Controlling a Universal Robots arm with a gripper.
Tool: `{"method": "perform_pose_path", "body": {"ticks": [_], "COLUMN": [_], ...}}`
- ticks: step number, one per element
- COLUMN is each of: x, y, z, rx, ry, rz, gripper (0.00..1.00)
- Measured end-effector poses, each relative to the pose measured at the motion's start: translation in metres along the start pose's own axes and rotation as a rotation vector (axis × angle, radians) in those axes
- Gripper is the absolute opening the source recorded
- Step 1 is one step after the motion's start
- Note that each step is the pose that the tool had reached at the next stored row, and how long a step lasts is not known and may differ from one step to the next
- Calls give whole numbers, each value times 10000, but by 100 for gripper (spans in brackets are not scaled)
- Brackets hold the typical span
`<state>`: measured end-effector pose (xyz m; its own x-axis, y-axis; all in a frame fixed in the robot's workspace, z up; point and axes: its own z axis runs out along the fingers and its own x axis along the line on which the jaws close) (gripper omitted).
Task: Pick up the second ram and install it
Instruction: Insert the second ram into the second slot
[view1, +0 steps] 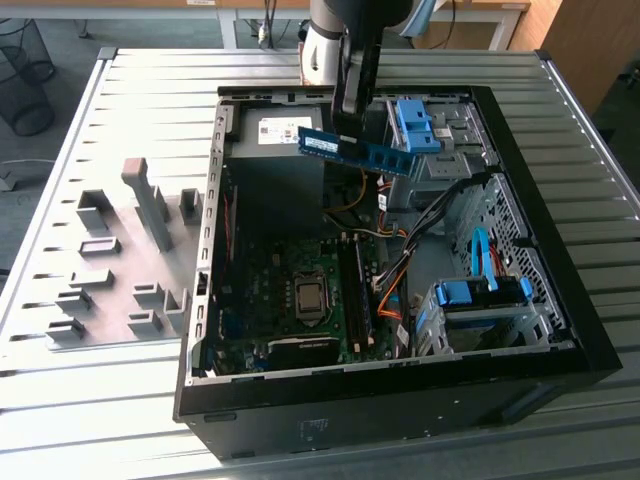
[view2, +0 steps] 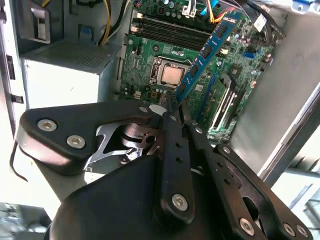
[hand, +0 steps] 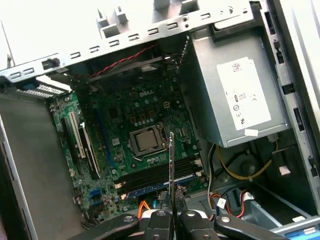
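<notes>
One memory stick, long axis roughly level, is pinched between the fingers above the open case, seemingly well above the motherboard's slots.

Arm cut off by exterior view's upper edge; second ram broadly face-on there, chips seen.

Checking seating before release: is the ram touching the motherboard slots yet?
Apart. In the exterior view the second ram, clamped in the gripper, hangs in the air above the open case, well clear of the motherboard.
</notes>
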<state>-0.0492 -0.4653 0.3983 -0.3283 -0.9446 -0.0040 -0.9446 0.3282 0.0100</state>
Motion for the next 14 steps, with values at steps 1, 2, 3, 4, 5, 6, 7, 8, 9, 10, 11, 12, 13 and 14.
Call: {"method": "perform_pose_path", "body": {"ticks": [1, 2, 3, 4, 5, 6, 7, 8, 9, 10, 11, 12, 13, 14], "x": [0, 0, 0, 0, 0, 0, 0, 0, 0, 0, 0, 0, 0, 0], "y": [0, 0, 0, 0, 0, 0, 0, 0, 0, 0, 0, 1, 1, 1], "z": [1, 2, 3, 4, 5, 6, 7, 8, 8, 8, 8, 8, 9, 9], "rx": [2, 3, 5, 6, 8, 9, 11, 12, 13, 14, 14, 13, 14, 14], "ry": [1, 2, 3, 3, 5, 6, 8, 9, 10, 9, 9, 9, 9, 9], "rz": [155, 309, 471, 625, 774, 915, 1052, 1184, 1308, 1357, 1358, 1359, 1359, 1359], "gripper": [14, 14, 14, 14, 14, 14, 14, 14, 14, 14, 14, 14, 14, 14]}}
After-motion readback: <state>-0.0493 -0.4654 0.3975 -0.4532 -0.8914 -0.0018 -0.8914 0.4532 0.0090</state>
